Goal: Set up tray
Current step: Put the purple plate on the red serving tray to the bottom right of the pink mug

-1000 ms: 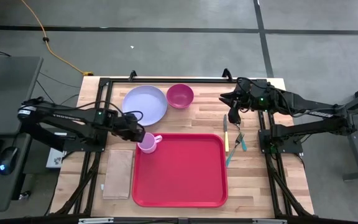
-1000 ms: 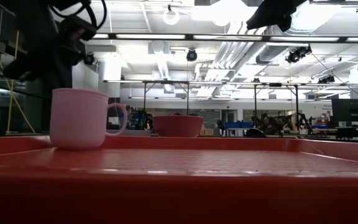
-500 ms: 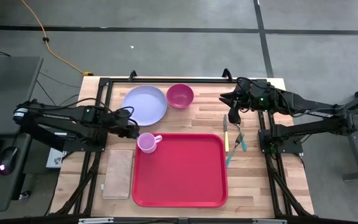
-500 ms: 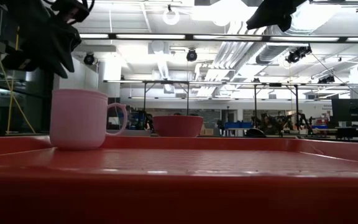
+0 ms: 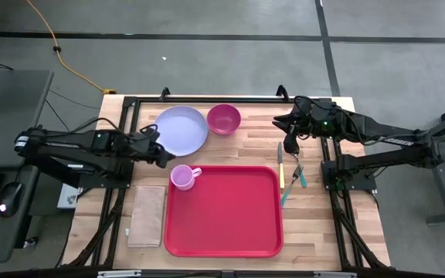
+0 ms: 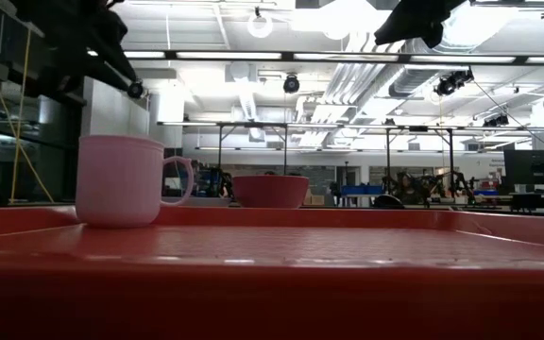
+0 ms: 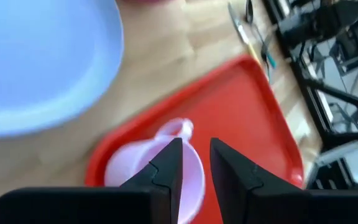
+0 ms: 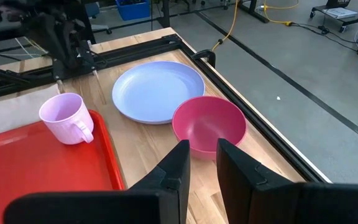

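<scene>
Nearest the front edge of the counter lies the tray (image 5: 230, 224), flat and mostly bare, with a tan napkin (image 5: 147, 215) beside it at 9 o'clock. The only thing on the tray is a pink mug (image 5: 182, 177), tucked into the 10 o'clock corner close to the rim, its handle pointing to 3 o'clock. That corner looks like the weak spot. The left hand (image 5: 163, 157) hangs just off the mug at about 11 o'clock, and a low or careless sweep from there could clip the mug and tip it over the rim. A large item set down on the tray could shove it as well.

Beyond the tray, the lavender plate (image 5: 180, 130) lies flat on the counter at 11 o'clock. Its thin edge would probably slip from fingers that are not opened wider first. The magenta bowl (image 5: 224, 118) sits just beside it. At 3 o'clock, a knife (image 5: 280, 164) and a fork (image 5: 297, 176) lie close together, so picking up one may drag the other.

The left hand's fingers stand only a narrow slit apart, gripping and touching nothing; the mug shows beneath them. The right hand (image 5: 290, 144) waits above the cutlery at 2 o'clock, likewise barely parted and empty.
</scene>
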Robot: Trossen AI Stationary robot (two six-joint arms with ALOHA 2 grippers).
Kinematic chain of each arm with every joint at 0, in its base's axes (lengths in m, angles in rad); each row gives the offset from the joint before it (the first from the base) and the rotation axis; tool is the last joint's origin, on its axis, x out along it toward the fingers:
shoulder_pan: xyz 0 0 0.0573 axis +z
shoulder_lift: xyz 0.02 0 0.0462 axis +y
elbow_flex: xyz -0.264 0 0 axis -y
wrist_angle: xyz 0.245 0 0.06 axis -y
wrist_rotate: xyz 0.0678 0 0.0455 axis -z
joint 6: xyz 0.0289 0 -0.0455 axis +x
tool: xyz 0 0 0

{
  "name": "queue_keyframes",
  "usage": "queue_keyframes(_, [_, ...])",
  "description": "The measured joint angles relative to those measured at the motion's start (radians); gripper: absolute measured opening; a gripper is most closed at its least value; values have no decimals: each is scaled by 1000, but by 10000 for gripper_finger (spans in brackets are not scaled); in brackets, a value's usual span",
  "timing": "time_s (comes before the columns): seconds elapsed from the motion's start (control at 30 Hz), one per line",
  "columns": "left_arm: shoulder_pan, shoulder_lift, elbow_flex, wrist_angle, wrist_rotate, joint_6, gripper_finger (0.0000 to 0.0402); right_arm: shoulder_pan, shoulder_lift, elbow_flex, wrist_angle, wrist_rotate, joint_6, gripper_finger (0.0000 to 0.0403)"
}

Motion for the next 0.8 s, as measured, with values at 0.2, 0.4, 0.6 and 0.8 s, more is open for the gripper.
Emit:
queue_keyframes(0.2, [0, -39, 0, -22, -83, 52, 111, 1, 0, 0, -9, -36, -77, 57])
queue_keyframes(0.4, [0, -82, 0, -64, -108, 56, 111, 1, -25, 0, -41, -21, -88, 57])
queue_keyframes(0.6, [0, -118, 0, -99, -151, 56, 111, 1, -106, 0, -113, 26, -56, 57])
queue_keyframes(0.8, [0, -129, 0, -99, -182, 91, 111, 1, -169, 1, -148, 26, -47, 57])
